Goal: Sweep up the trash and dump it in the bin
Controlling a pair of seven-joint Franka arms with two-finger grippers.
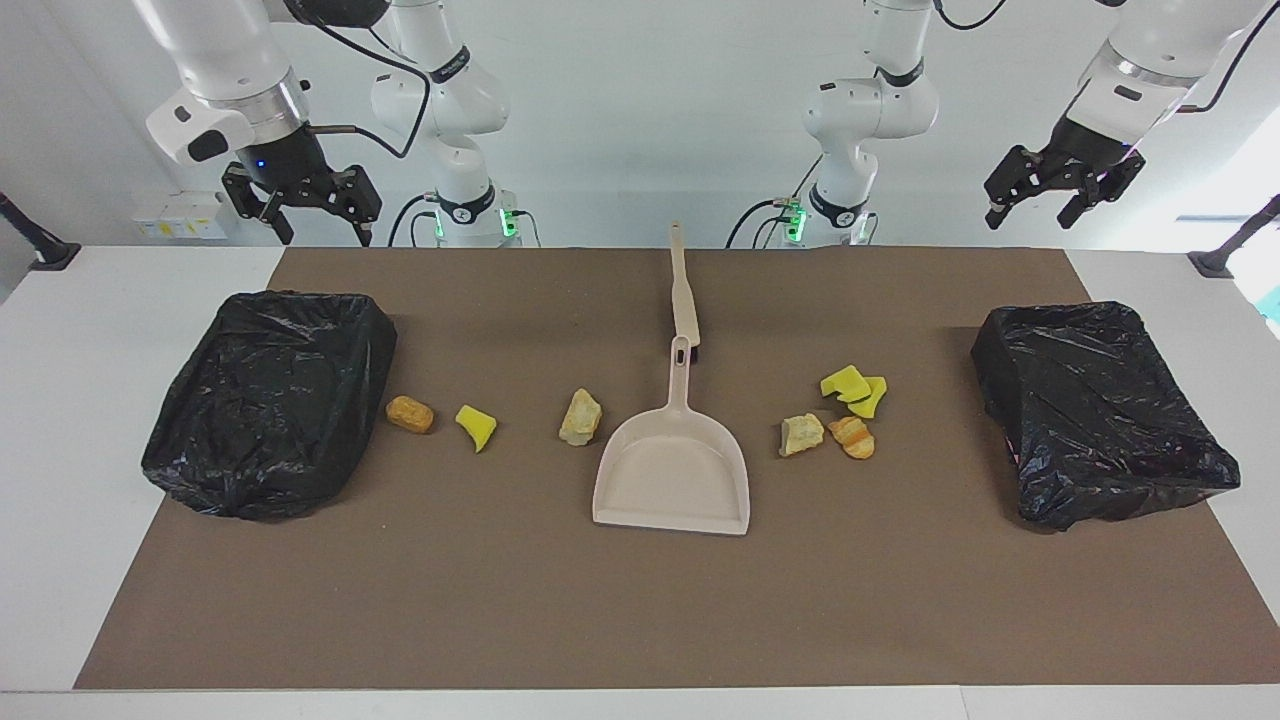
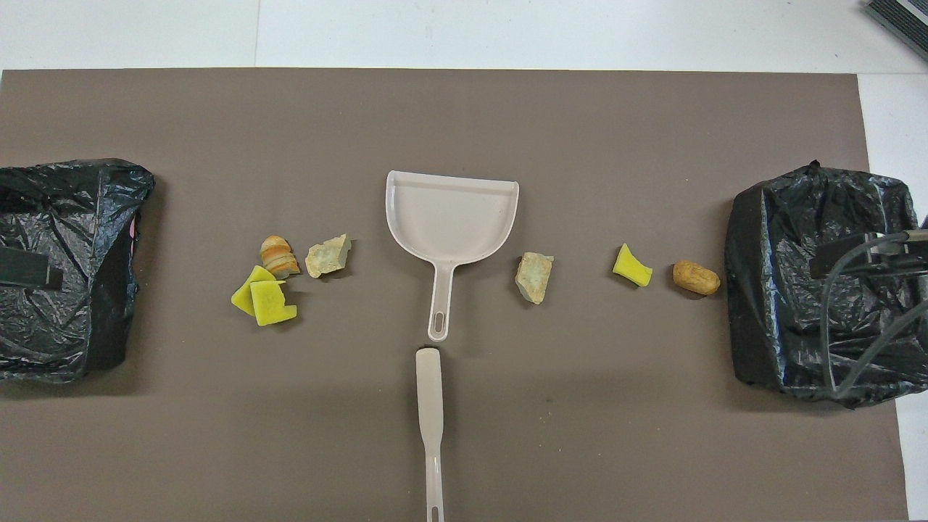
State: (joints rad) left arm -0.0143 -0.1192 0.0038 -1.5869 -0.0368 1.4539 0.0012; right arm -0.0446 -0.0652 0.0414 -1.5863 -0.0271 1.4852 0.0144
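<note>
Facing view showed the left gripper (image 1: 1058,193) and right gripper (image 1: 300,203) raised with fingers spread and empty, each above a black-bagged bin (image 1: 1098,412) (image 1: 268,398); the trash (image 1: 848,412) lay scattered either side of the dustpan (image 1: 672,478), the brush (image 1: 684,292) nearer the robots

Lab setup: my two white arms (image 1: 850,110) are bolted at a white table (image 1: 60,400) with a brown mat (image 1: 640,600), bare white wall, cables, staged foam trash (image 1: 852,384), bag-lined bins (image 1: 270,400).

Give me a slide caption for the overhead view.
Dustpan and brush mid-mat, seven trash scraps alongside, bins at both ends.
</note>
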